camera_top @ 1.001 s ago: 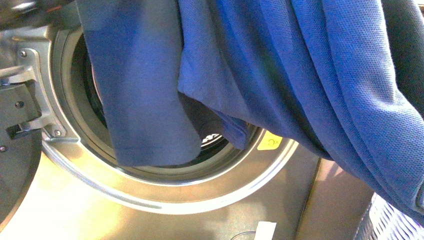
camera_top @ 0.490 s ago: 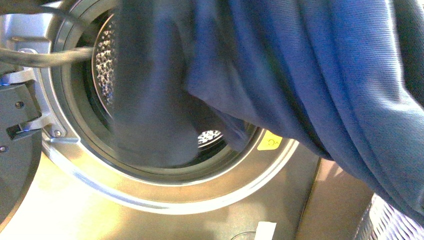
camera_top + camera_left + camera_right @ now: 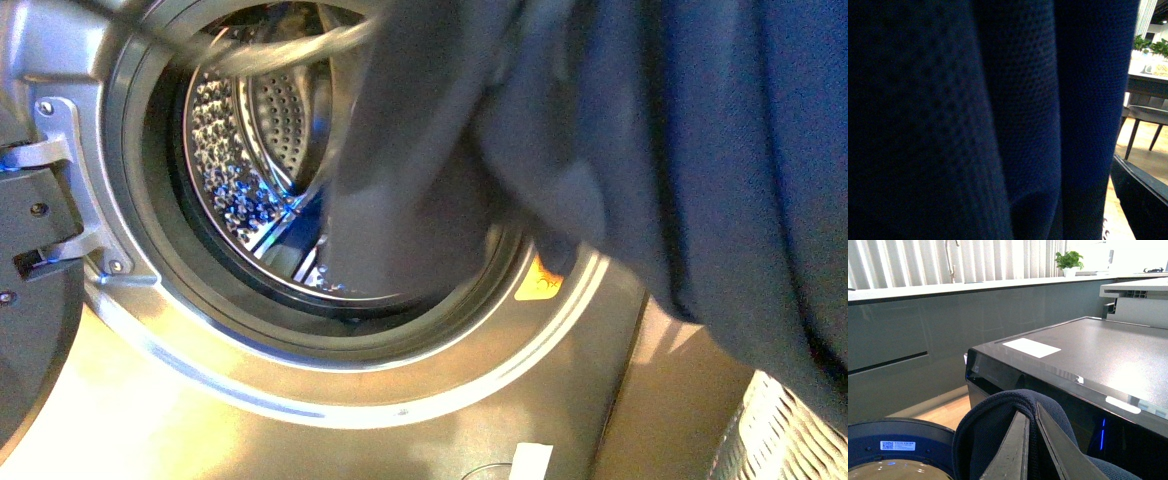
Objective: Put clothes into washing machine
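The right gripper (image 3: 1030, 415) has its two fingers pressed together on a fold of the clothes (image 3: 988, 425), which humps over their tips. I cannot see the left gripper; its camera is smothered in the same dark blue knit. From the front, the garment hangs from above across the right side of the washing machine (image 3: 300, 400). One blurred limb dangles in the open porthole before the steel drum (image 3: 250, 150), and the bulk is outside. It looks light, limp and stretchy, not slippery. A pinch on a bunched fold should hold, but loose ends will trail and may catch on the rubber seal (image 3: 165, 190), so gripping nearer the middle seems wiser.
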Robot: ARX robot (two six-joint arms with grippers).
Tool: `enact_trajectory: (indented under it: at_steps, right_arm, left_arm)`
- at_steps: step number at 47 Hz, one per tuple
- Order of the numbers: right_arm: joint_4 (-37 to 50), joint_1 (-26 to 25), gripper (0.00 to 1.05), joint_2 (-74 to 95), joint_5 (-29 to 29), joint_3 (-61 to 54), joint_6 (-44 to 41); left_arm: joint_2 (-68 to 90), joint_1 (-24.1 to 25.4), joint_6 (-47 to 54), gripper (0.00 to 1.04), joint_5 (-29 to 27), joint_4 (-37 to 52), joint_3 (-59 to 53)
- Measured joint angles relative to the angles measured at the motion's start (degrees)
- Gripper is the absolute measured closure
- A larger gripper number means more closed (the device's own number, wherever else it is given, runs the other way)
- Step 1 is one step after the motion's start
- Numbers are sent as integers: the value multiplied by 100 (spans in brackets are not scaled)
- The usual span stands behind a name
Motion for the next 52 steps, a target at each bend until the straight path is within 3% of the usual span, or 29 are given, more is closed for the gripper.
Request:
enact_trajectory:
  at_steps: [5,10,24,43,52]
  right_arm:
    - [0,0,102,0,0,0,0]
    - [0,0,102,0,0,0,0]
    - [0,-4,102,0,24,0,-2]
    - [0,-11,102,0,46,-2,-2]
    - [0,-11,102,0,52,-2,-2]
  left_arm:
    - [77,-98,87,6,-129,-348,188]
    - [273,-232,251,6,-688,-1091,555]
    - [765,-494,-308,6,-1904,-1517,1156]
    - [1075,-684,199,6,-3084,-1838,1169]
    - [1187,-686,208,6,-3370,-1836,1174]
